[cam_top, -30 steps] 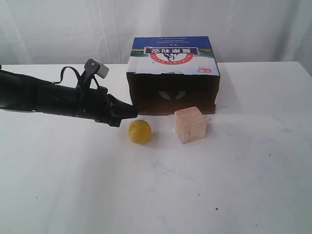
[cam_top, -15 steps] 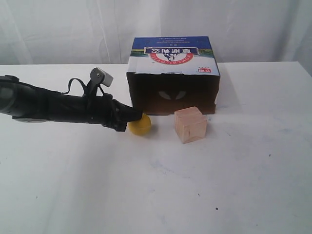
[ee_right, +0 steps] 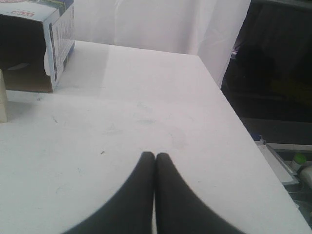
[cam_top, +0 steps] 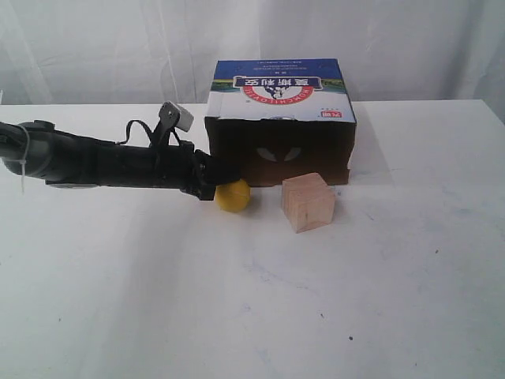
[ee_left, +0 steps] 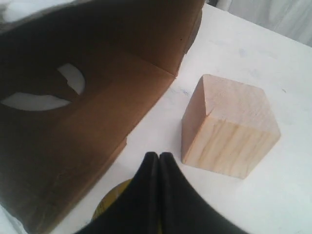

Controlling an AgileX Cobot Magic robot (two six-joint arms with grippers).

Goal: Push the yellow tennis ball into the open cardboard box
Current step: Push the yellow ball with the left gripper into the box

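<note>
The yellow tennis ball [cam_top: 233,196] lies on the white table [cam_top: 237,308], just in front of the open cardboard box [cam_top: 280,118] near the left end of its mouth. Being round, it shows no long axis, and no printing can be read on it. Level with it and to its right, a gap apart, stands the pale wooden cube [cam_top: 308,202], one flat face turned toward the camera.

The left gripper [cam_top: 225,175] reaches in low from the left, fingers pressed together and holding nothing. Its tip is at the ball's upper left side, and actual contact cannot be told. In the left wrist view the ball [ee_left: 109,202] peeks out beneath the closed fingers.

Behind them, the box's dark open face points toward the camera, its long side running across the view, printed panel on top.

The right gripper [ee_right: 155,158] hangs over bare table, fingers pressed together.
</note>
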